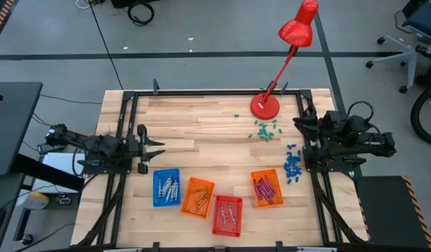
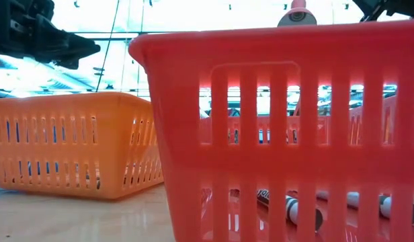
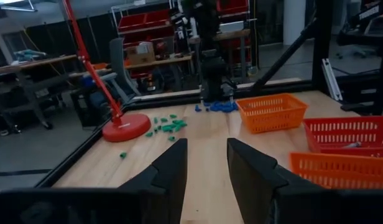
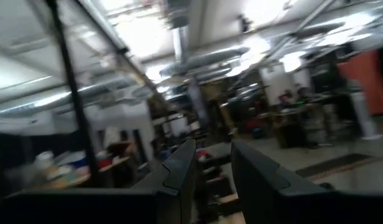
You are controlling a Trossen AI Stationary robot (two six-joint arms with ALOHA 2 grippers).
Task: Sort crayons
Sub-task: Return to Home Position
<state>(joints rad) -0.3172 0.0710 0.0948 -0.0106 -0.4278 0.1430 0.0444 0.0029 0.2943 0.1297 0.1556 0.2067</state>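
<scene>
1. High view: I see my left gripper [image 1: 158, 148] parked at the table's left edge, jaws released and empty.
2. My right gripper [image 4: 213, 144] is at the right edge, jaws parted, holding nothing.
3. Crayons [image 1: 168, 187] lie in the near trays: blue tray [image 1: 155, 189], left orange tray [image 1: 201, 183], red tray [image 1: 227, 199], right orange tray [image 1: 266, 173].

Both arms folded, one each side.
Left gripper [image 3: 207, 150] level, fingers parted, empty; right gripper [image 4: 213, 149] tilted upward, fingers parted, empty.
</scene>
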